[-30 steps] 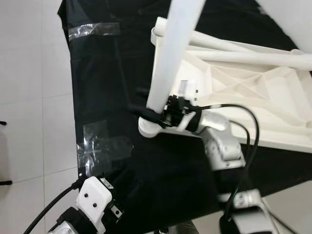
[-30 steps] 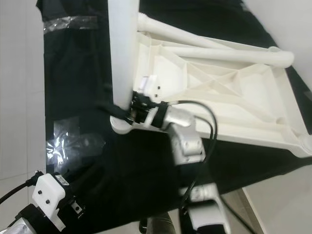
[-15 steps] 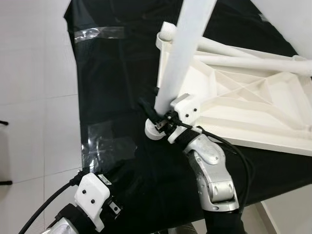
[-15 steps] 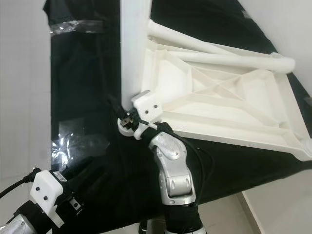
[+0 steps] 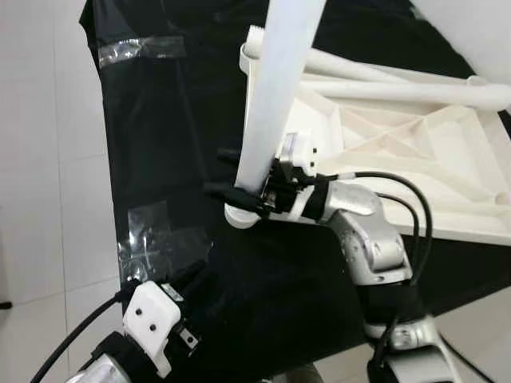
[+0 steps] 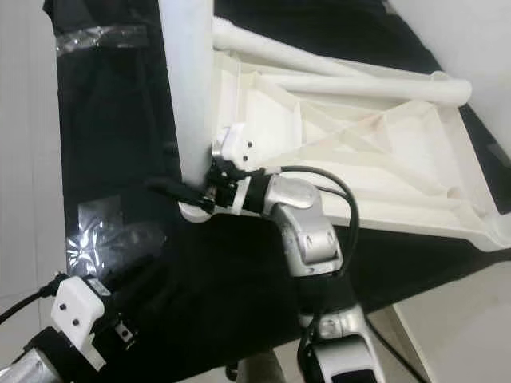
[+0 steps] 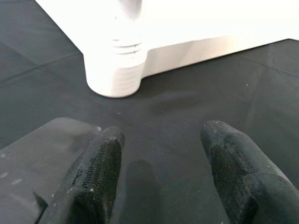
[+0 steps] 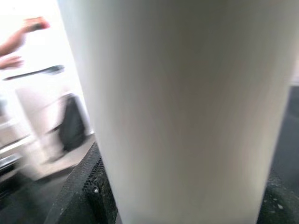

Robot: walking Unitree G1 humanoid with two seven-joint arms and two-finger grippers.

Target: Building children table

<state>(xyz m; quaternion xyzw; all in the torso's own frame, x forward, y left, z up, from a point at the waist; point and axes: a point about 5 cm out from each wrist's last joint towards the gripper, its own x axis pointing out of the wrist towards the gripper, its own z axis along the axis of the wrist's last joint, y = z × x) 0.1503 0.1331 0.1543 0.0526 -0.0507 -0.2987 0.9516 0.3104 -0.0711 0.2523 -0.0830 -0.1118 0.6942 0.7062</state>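
The white table top [image 5: 399, 152] lies upside down on a black cloth [image 5: 160, 144]. One white leg [image 5: 275, 88] stands upright in the near corner socket [image 5: 239, 215]. My right gripper [image 5: 239, 171] is shut on that leg just above the socket, a black finger [image 6: 172, 189] on each side. The right wrist view has the leg [image 8: 177, 107] close up between the fingers [image 8: 88, 186]. Two more white legs [image 5: 399, 92] lie across the far part of the top. My left gripper [image 7: 161, 158] hovers open over the cloth, short of the socket [image 7: 114, 70].
Clear tape patches [image 5: 160, 235] lie on the cloth near its left edge, with another strip [image 5: 140, 52] at the far edge. A black cable [image 5: 399, 191] loops over my right forearm. Bare cloth lies between my left gripper and the socket.
My right wrist has turned around the base of the leg, and the forearm now comes in from the right instead of from below. The leg stays upright. The left arm has hardly moved.
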